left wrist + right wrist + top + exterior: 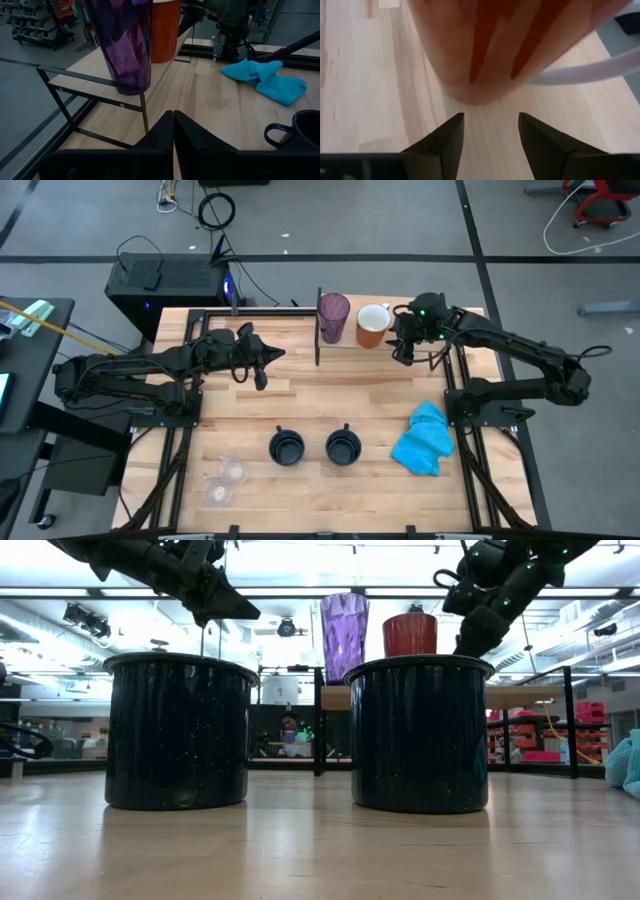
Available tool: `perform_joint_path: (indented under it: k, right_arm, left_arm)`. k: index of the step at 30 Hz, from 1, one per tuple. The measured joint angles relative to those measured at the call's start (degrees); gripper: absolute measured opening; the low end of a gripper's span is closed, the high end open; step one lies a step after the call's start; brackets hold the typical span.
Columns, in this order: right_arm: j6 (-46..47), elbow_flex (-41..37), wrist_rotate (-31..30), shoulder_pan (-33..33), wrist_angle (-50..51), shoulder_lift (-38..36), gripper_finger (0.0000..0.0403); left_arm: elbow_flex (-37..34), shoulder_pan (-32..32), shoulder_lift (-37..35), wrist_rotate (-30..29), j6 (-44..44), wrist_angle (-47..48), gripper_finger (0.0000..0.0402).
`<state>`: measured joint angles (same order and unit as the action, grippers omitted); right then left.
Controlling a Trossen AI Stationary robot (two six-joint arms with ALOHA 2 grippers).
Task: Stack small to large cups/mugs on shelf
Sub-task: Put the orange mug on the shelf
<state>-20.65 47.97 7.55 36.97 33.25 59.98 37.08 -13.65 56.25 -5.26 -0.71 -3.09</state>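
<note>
1. The right gripper (487, 135) has its jaws parted and holds nothing. It sits just beside the orange mug with white inside (372, 325), whose rounded body fills the right wrist view ahead of the fingertips.
2. That mug stands upright on the left half of the light wooden shelf with thin black uprights (268, 315), next to the tall translucent purple tumbler (333, 317).
3. The left gripper (173, 131) has its jaws pressed together, empty, above the table to the left of the tumbler.
4. Two dark navy mugs (286, 447) (343, 447) stand near the table's front edge. Two small clear plastic cups (233, 470) (218, 493) sit at the near left.
5. The orange mug looks rigid, fairly heavy and glossy, so likely slippery. Gripping across the rim or wall seems safer than the curved belly.
</note>
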Motion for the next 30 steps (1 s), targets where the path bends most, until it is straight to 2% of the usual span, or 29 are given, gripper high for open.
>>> perform_joint_path:
  k: [8, 21, 30]
  right_arm:
    - [-0.12, 0.04, 0.61, 0.00, -2.61, 0.42, 0.0171]
    - [-0.10, 0.04, 0.68, -0.04, -5.03, 0.53, 0.0159]
    - [-0.15, 0.13, 2.45, -0.04, -7.80, 4.94, 0.0147]
  left_arm:
    - [0.00, 0.00, 0.00, 0.00, -0.02, 0.02, 0.0021]
    - [0.00, 0.00, 0.00, 0.00, -0.07, -0.09, 0.0015]
    - [0.00, 0.00, 0.00, -0.01, -0.07, -0.13, 0.0018]
